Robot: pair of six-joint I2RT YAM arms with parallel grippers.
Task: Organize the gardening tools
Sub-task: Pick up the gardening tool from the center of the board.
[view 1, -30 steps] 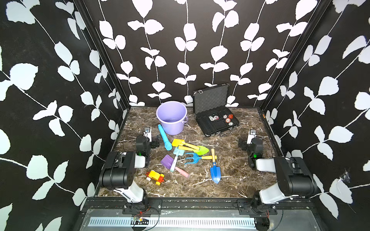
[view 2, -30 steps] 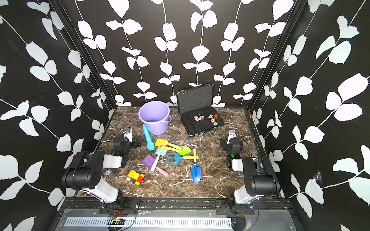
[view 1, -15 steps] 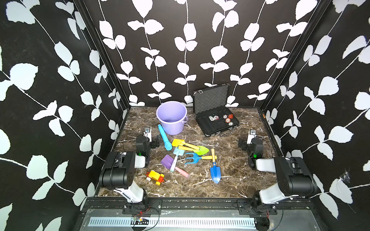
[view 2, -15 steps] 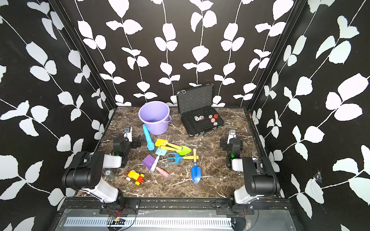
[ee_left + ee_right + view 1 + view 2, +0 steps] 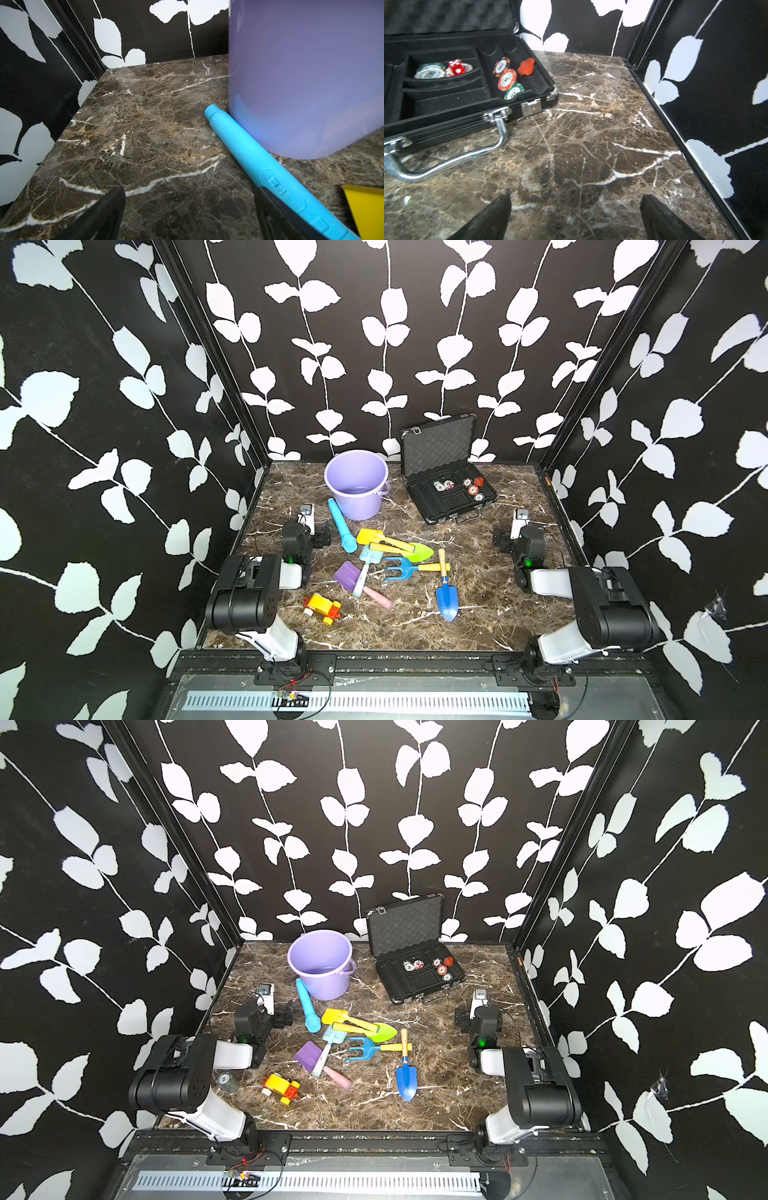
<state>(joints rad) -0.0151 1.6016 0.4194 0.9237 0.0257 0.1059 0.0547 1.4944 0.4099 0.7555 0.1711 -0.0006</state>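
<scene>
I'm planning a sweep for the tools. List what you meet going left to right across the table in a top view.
yellow toy car → purple scoop with a pink handle → blue three-pronged fork → blue trowel with a wooden handle → right gripper, open

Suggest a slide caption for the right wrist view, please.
Open right claw facing the marble table, beside an open case holding poker chips and a red die.

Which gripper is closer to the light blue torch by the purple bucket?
Left. The left gripper sits right beside the torch; the right gripper sits far across, by the black case.
</scene>
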